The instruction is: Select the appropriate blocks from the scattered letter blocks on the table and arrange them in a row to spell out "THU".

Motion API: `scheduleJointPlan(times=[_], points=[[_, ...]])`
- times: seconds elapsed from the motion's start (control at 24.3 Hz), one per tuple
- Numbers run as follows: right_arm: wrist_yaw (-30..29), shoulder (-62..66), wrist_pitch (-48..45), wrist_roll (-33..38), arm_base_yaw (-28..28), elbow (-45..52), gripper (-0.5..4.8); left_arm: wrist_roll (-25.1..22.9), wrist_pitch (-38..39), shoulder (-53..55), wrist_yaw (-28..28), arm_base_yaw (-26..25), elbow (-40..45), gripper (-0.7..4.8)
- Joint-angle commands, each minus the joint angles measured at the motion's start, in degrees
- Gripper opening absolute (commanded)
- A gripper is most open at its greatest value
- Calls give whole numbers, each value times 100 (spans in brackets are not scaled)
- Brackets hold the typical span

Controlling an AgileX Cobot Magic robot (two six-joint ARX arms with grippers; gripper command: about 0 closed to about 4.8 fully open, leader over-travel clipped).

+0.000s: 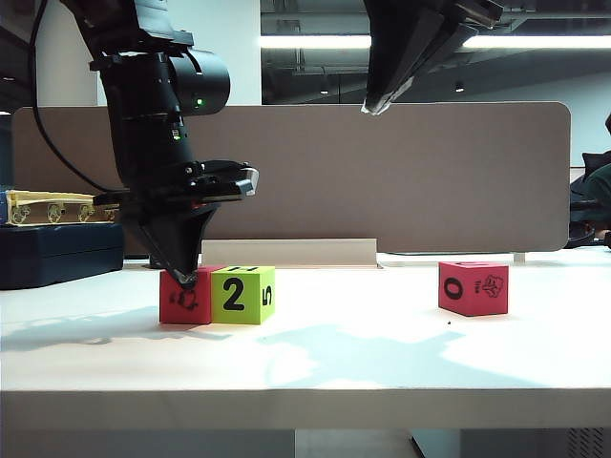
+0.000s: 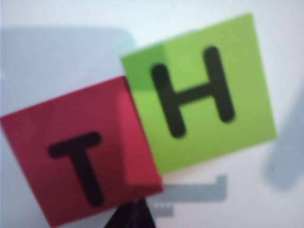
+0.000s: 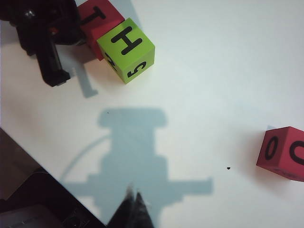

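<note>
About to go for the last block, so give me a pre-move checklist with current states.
1. T block and H block side by side, touching, letters up: ok.
2. Third red block off alone to the right, not in the row: not ok.
3. Its top letter: cut off, cannot tell.
4. Left gripper clear of the T block: cannot tell.
5. Right gripper shut, empty, raised above the table: ok.
</note>
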State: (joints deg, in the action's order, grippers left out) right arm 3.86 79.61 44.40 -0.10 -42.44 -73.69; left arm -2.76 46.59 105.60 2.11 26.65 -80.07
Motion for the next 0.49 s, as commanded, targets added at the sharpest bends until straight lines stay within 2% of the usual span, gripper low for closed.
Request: scheduleJointPlan(times=[0.04, 0.33, 0.49], points=[[9, -28, -94, 9, -7, -17, -5, -31, 560, -55, 66, 44, -9, -6], [332, -22, -133, 7, 63, -15, -5, -46, 892, -343, 50, 109, -24, -6], [376, 39, -282, 7, 485, -15, -5, -46, 695, -750, 48, 109, -146, -6]])
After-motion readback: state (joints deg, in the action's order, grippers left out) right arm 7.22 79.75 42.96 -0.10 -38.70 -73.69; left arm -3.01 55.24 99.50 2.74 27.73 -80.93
